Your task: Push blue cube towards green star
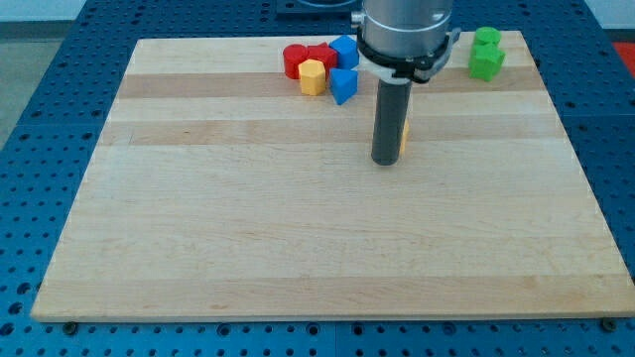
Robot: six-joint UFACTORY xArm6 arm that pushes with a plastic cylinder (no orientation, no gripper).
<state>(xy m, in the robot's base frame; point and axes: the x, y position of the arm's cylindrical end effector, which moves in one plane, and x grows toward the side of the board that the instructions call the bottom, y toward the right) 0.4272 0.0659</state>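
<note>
1. Surface: a wooden board, bare over most of its area. Every block but one sits along the view's top edge.
2. Arm: no pincer fitted, so there is nothing to call apart, together or clamped. It ends in a rod, and my tip rests on the board near its centre.
3. Green pair: well off toward the tip's upper right. Shapes are hard to read; I take one of them for the green star.
4. Block cluster, up and left of the tip: red block, a second red block, yellow block, blue cube and blue triangle. They are packed close or touching.
5. Blue cube: behind the blue triangle, up-left of the tip and apart.
6. Small yellow-orange piece: just beside the rod on the view's right, mostly hidden. Shape unclear.
7. Judgement: the tip lies right of the cube, the wrong side for a rightward push, so it likely needs to get round to the cube's left. The cluster crowds that side, and the arm body hides part of the line to green.
</note>
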